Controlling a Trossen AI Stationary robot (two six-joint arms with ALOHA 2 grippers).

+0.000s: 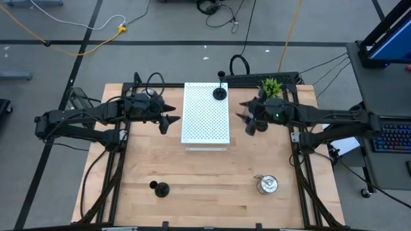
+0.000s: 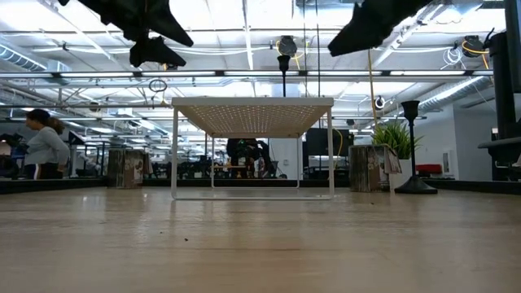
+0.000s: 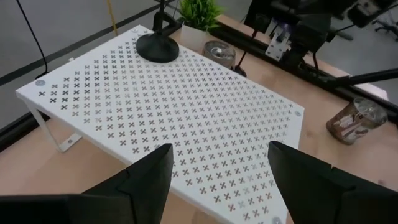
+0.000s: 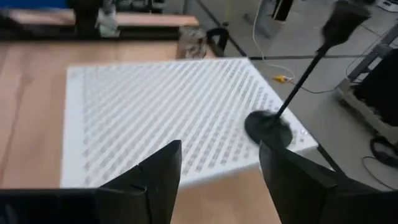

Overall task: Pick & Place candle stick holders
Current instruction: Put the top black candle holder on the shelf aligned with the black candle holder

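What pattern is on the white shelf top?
Rows of small cross-shaped perforations across the white shelf; clearest in the left wrist view.

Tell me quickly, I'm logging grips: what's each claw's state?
Left claw: open, holding nothing.
Right claw: open, holding nothing.

White perforated shelf (image 1: 205,119) on table (image 1: 205,186); plant (image 1: 271,86) (green) beside.

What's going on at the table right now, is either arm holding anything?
Neither arm holds anything. The left gripper and right gripper hover with fingers open on either side of the white perforated shelf. One black candle holder stands on the shelf's far corner. Another black holder and a silver can sit on the table's near side.
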